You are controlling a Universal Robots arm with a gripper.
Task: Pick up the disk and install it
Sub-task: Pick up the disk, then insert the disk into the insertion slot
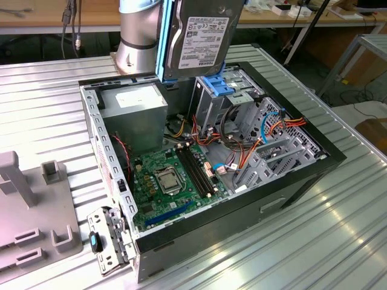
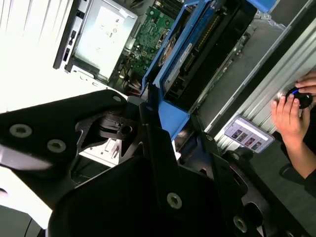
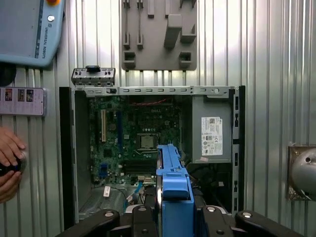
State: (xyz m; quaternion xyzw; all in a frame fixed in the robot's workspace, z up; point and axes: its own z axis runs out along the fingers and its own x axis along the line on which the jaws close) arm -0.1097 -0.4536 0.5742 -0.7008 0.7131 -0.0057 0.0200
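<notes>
The disk (image 1: 199,36) hangs on edge above the open case (image 1: 302,175), just over the drive cage (image 1: 233,106). The hand (image 3: 174,215) is closed tight on the disk's blue-framed edge. The case lies on the ribbed bench (image 1: 344,241).

Open case (image 1: 329,156), cables (image 1: 275,125) crowding drive cage (image 1: 213,112), disk (image 1: 202,36) hanging above it, motherboard (image 1: 160,196) area unobstructed

The arm (image 1: 136,45) is a smooth silver-grey cylinder topped by a paler blue-grey ring (image 1: 139,6). Behind the jaws, matte black angular plates (image 2: 74,118) carry round silver screws (image 2: 20,130), each dimpled at centre.
</notes>
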